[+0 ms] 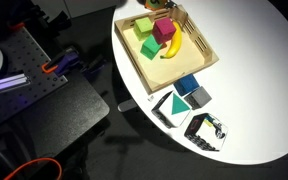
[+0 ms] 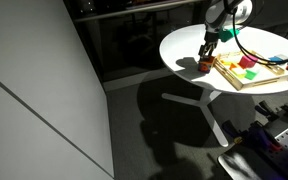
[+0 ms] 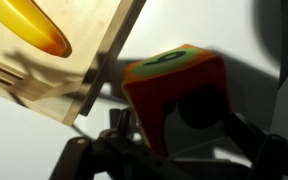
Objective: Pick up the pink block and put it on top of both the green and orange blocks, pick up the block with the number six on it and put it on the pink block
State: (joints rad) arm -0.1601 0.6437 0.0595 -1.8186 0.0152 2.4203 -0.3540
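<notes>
In an exterior view, one light wooden tray (image 1: 196,52) on the round white table (image 1: 264,90) holds one pink block (image 1: 165,29), two green blocks (image 1: 147,47) and one yellow banana (image 1: 174,47). One blue block (image 1: 187,85) lies outside it.

In an exterior view, the gripper (image 2: 206,55) hangs over one orange block (image 2: 205,65) just beside the tray.

In the wrist view, two fingers (image 3: 246,140) flank that green-topped block. Whether they pinch it, I cannot tell.

Banana (image 3: 29,28) cut off by top edge; block's marking readable as a 6 or 9; fingers (image 3: 119,125) cropped at bottom edge.
</notes>
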